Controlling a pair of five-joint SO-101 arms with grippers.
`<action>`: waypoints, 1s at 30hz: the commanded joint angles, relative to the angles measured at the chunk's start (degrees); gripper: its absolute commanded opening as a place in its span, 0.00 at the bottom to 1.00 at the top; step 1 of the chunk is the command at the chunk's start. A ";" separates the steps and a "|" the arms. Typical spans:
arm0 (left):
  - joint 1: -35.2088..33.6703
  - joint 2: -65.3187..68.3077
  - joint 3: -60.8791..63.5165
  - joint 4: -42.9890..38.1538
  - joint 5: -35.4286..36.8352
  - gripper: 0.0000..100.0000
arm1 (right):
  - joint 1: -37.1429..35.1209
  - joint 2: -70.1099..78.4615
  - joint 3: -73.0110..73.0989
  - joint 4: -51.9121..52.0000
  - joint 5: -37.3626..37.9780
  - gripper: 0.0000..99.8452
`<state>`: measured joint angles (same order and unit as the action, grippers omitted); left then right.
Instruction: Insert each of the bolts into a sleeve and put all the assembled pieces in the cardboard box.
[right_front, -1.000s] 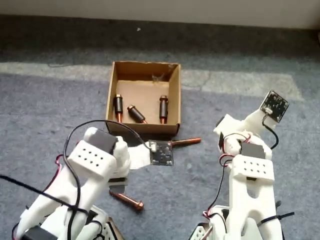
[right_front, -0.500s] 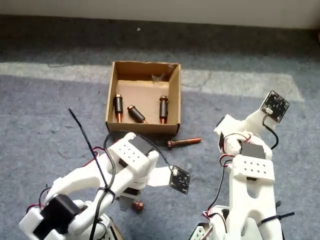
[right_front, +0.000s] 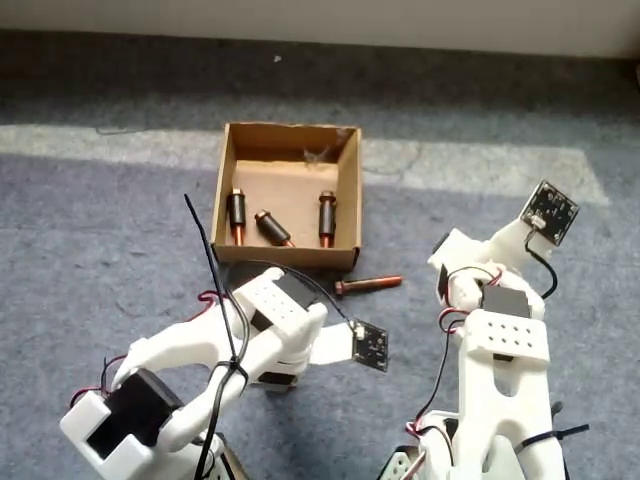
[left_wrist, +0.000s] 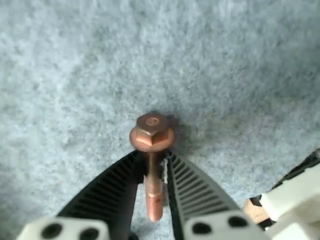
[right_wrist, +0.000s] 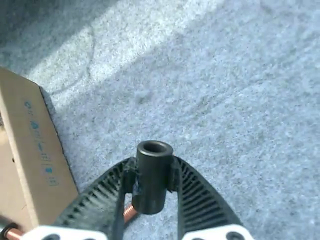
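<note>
while the left arm (right_front: 262, 325) is folded low over the grey carpet (right_front: 100, 230) at the near left, the left gripper (left_wrist: 154, 159) pinches a copper bolt (left_wrist: 152, 136) by the shank just under its hexagonal head. its ribbed fingers (left_wrist: 117, 187) are pressed in on either side. the bolt's long axis runs across the fingers, with the head on the wrist camera's side and the plain end out on the far side; whether the head touches the carpet cannot be told. further along, the cardboard box (right_front: 222, 190) already holds three assembled pieces (right_front: 272, 228) lying on its floor. a loose bolt (right_front: 368, 285) lies on the carpet just beside the box's near right corner, its length roughly parallel to that wall. at the right, the right gripper (right_wrist: 151, 170) is clamped on a black sleeve (right_wrist: 151, 182), which stands across the fingers with its open bore up toward the wrist camera's side. the pairing turns on those two axes. the sleeve's mouth is free and presented outward, but the held bolt lies across the left fingers, its entering end sticking out free on the far side, likely calling for a turned wrist or a new grip before the two meet. the two held parts are well apart, with the loose bolt between them and nearer the right arm (right_front: 500, 345).
</note>
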<state>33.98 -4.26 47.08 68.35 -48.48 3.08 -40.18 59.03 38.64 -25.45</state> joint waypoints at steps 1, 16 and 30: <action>0.40 -0.66 -2.24 -2.99 7.65 0.00 | 0.66 -2.24 -0.13 -0.84 0.62 0.00; -2.86 -31.87 -1.54 -3.25 24.53 0.00 | -7.96 -12.97 5.14 3.82 8.97 0.00; -18.15 -54.73 -1.45 -15.21 50.37 0.00 | -27.91 -38.55 21.76 -3.03 19.25 0.00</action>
<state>18.24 -54.81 46.11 58.07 -4.26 -21.45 -74.55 79.08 39.60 -10.07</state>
